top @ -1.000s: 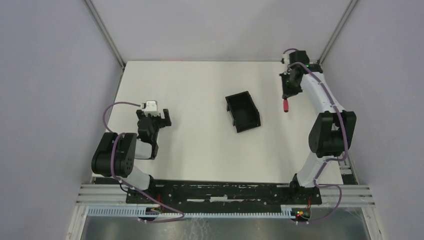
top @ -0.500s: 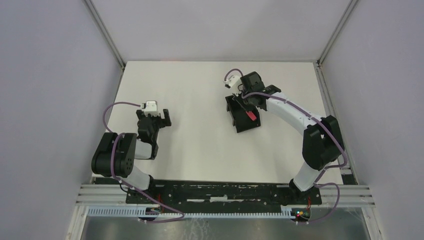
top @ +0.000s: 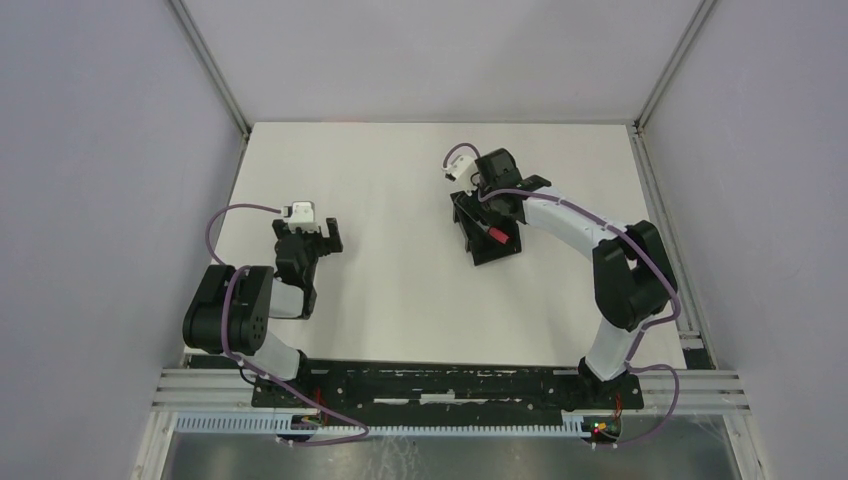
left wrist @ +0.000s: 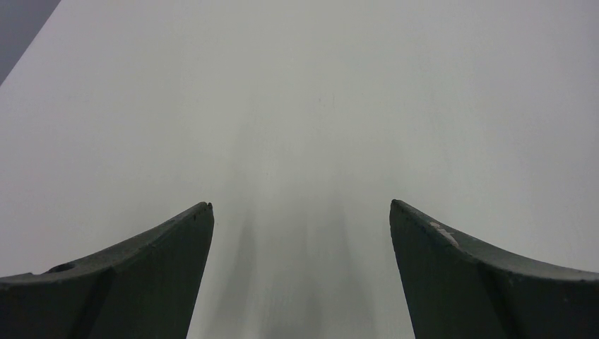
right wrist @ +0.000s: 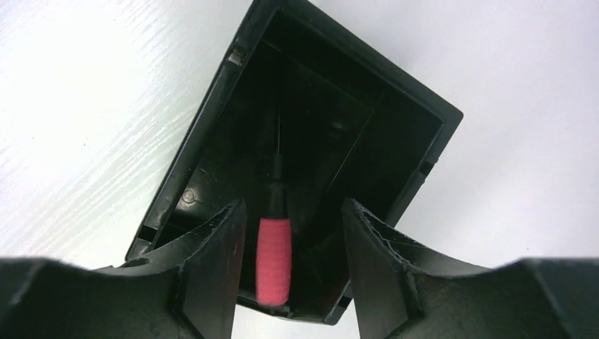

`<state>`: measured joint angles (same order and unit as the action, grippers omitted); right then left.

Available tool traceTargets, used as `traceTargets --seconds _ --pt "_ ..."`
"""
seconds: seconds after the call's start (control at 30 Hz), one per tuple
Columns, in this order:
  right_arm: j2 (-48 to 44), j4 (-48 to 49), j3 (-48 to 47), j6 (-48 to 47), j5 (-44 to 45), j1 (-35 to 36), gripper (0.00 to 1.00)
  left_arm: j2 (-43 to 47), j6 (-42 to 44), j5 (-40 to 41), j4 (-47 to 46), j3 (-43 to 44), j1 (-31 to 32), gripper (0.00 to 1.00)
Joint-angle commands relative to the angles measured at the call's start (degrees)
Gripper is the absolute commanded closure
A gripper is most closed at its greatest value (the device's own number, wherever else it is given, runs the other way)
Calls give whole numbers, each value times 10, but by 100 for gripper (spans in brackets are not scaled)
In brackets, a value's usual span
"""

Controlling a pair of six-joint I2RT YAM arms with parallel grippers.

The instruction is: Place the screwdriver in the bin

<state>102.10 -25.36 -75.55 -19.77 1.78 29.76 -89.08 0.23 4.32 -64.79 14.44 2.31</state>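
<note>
White table (top: 380,180), screwdriver (right wrist: 274,258) inside bin (right wrist: 233,127), right end effector (right wrist: 293,206) parted above

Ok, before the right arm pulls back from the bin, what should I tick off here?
1. screwdriver inside the bin: ok, it lies within the walls.
2. right gripper jaws open wider than the handle: ok.
3. Handle touching neither jaw: cannot tell, it lies close to one.
4. Bin upright on the table: ok.
5. left gripper open, empty, away from the bin: ok.
</note>
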Motion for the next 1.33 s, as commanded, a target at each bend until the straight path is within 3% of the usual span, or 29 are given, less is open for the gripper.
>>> traceTargets --seconds 0.0,0.1,0.17,0.23,0.27,0.57,0.8,1.03,1.3 --pt "-39 31 -16 13 11 3 41 11 -11 -4 -18 0 -3 0" --pt "-73 45 -6 22 15 3 35 11 -11 -4 -18 0 -3 0" --pt "-101 59 5 28 20 2 24 11 -11 -3 -19 0 -3 0" --pt "-131 73 21 36 31 2 4 11 -11 -3 -18 0 -3 0" --pt "-145 82 31 41 42 2 2 11 -11 -3 -18 0 -3 0" --pt "-311 225 217 90 197 -24 2 11 -11 -3 -18 0 -3 0" --pt "-433 378 432 151 249 -92 2 11 -11 -4 -18 0 -3 0" --pt "-490 488 612 209 303 -118 2 10 -11 -3 -18 1 -3 0" --pt "-513 539 673 221 318 -120 2 11 -11 -3 -19 0 -3 0"
